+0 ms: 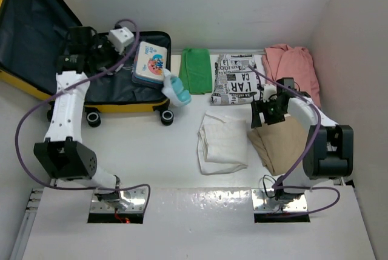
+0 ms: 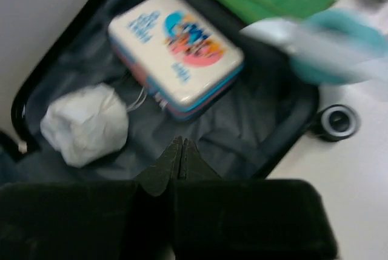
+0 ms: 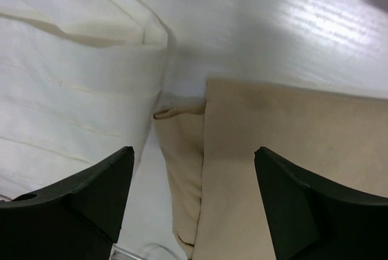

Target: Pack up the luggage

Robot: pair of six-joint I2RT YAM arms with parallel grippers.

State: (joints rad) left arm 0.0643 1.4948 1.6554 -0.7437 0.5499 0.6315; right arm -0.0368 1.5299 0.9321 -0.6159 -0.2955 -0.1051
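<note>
Top external: left jaws clenched over the luggage [image 1: 121, 88], right jaws released over beige cloth [image 1: 285, 145], newsprint fabric [image 1: 236, 81] reading "AR".

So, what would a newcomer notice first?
The open yellow suitcase at the far left strikes first, a cartoon tin box inside, near the shut left gripper. To its right lie a green cloth and a newspaper-print cloth; the open right gripper hangs above a beige cloth.
</note>
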